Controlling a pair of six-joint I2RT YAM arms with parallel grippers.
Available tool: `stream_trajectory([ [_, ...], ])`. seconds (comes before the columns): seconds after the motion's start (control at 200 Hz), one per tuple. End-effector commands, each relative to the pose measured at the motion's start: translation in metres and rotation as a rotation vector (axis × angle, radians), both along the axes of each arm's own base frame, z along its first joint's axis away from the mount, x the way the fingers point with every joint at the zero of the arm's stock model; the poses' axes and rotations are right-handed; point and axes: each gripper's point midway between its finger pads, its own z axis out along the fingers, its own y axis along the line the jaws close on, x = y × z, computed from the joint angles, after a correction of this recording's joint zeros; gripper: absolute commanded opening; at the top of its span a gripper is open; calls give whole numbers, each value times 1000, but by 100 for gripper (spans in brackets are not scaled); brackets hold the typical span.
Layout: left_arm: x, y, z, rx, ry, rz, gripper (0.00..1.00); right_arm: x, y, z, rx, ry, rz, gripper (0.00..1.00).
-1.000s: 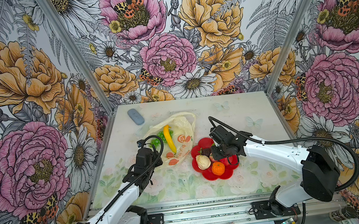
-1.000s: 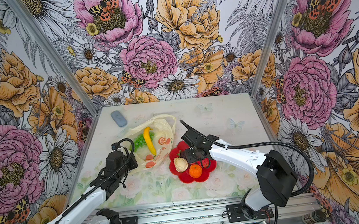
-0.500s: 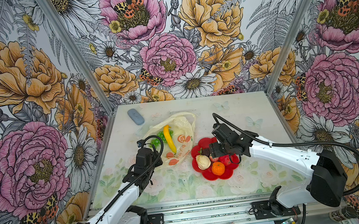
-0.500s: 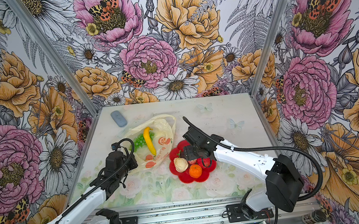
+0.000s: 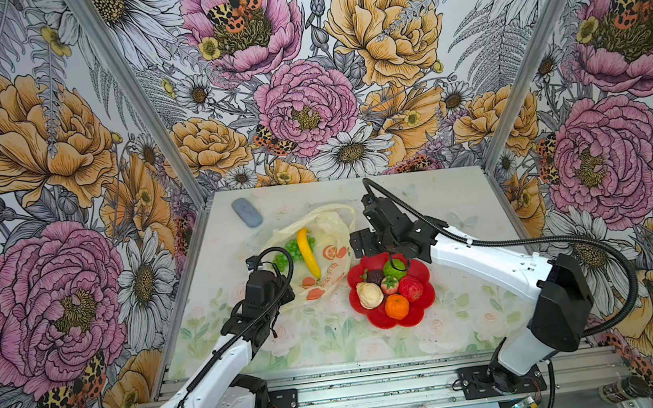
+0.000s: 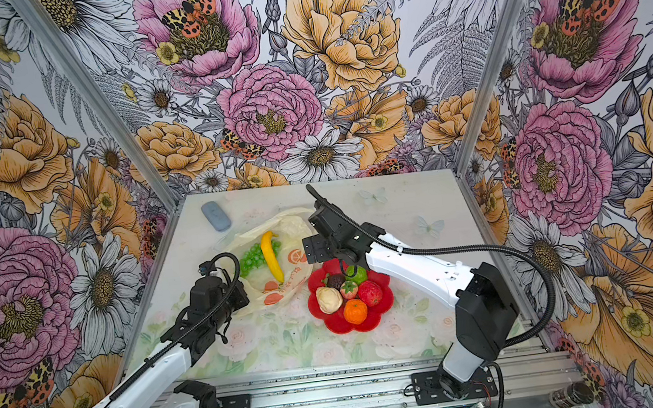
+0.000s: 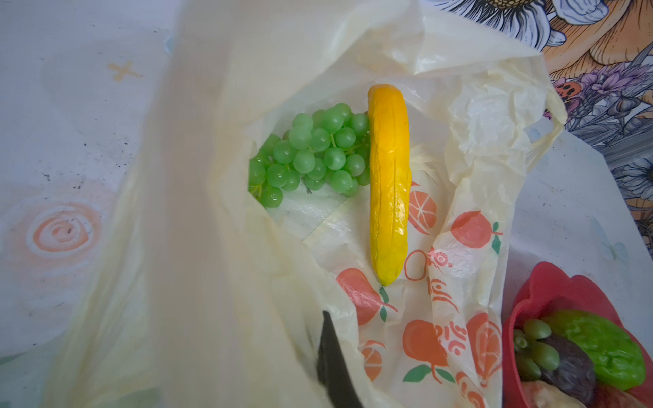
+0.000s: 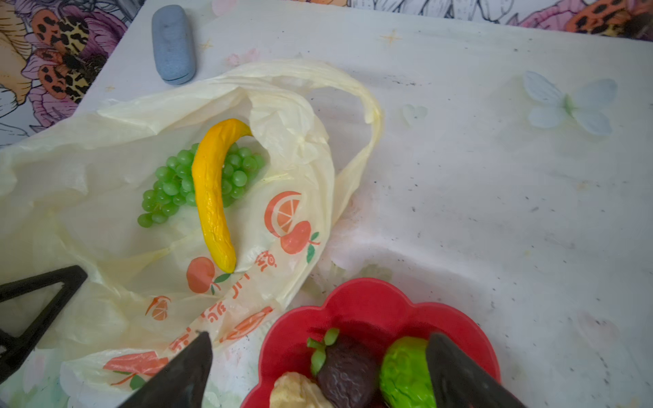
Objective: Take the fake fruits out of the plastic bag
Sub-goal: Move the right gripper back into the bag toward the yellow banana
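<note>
Two toy fruits [image 5: 307,253] lie in your pale-yellow plastic bag [image 5: 332,229]. Your left tool [image 5: 286,290] pinches its seven-o'clock edge; the right tool [image 8: 318,335] gapes wide.

Right pincer [image 8: 318,335] is opening: jaws that were nearly closed are now standing wide apart. It is lifting up and back off the red plate [image 5: 420,311], toward the plastic bag [image 5: 332,233]. Green fruit [image 5: 395,269] is now lying free on the plate beside the dark brown piece [image 5: 375,277].

Left hand [image 5: 289,295] pinched closed, right hand [image 5: 400,261] spread wide, both arms reaching forward.
</note>
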Motion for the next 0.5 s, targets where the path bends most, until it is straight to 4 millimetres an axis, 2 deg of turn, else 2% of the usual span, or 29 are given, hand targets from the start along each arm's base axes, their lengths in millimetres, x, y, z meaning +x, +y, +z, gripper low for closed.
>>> stream_trajectory([
  [0.0,-3,-1,7,-13,16,-10,0,-1,48,0,43,-2,120,91],
  [0.115,-4,-1,10,17,28,-18,0,4,78,-17,59,31,173,89],
  [0.32,-6,0,3,14,30,-6,0,9,122,-48,102,115,278,81],
  [0.49,-7,-1,0,23,37,-20,0,14,143,-70,123,167,311,76],
])
